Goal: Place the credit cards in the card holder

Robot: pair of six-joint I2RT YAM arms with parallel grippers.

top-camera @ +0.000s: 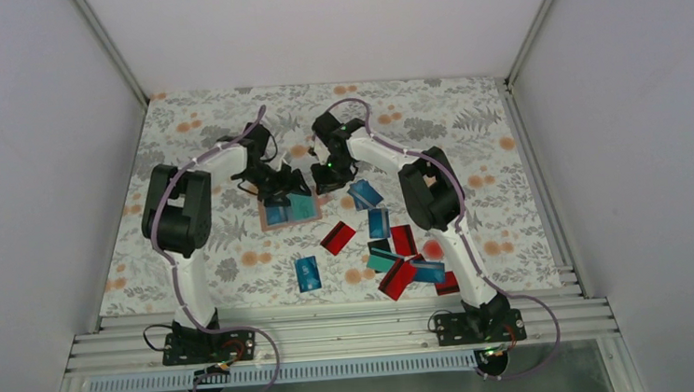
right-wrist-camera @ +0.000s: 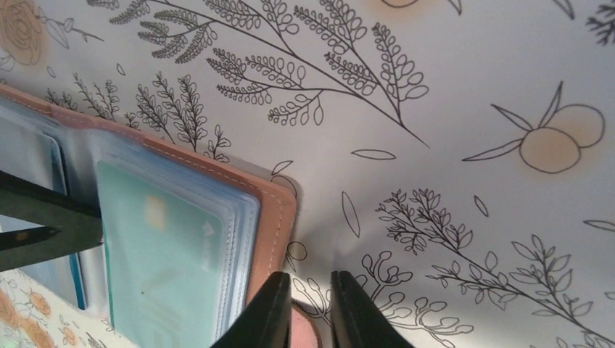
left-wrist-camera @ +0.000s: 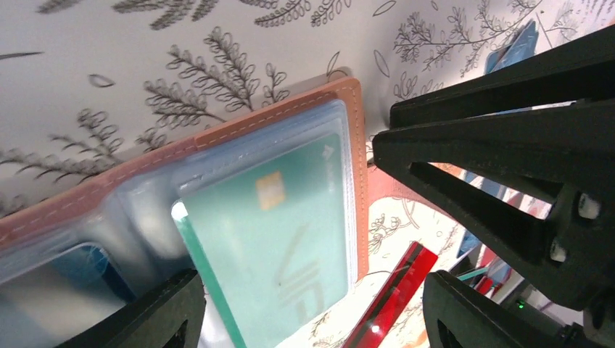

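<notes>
Nearest the bases, loose credit cards (top-camera: 404,240) lie scattered over the right half of the surface (top-camera: 217,262), a pale sheet printed with grey ferns and orange blossoms. They're thin glossy rectangles in red, blue and teal, several overlapping, and one blue card (top-camera: 307,273) sits off alone to the left.

Just beyond them is the card holder (top-camera: 290,210), lying open and flat. It's tan and leather-like, with a pale stitched seam round a rounded corner and clear plastic sleeves stacked inside. A teal card (left-wrist-camera: 283,232) with a gold chip and faint VIP lettering sits in the right-hand sleeve, and a blue one is in the left.

Over it, the left fingers (top-camera: 279,184), black and truss-shaped, stand spread wide above the teal card's sleeve. The right fingers (top-camera: 331,177) are at the holder's far right corner, drawn almost together, with nothing pinched in the slit between them.
</notes>
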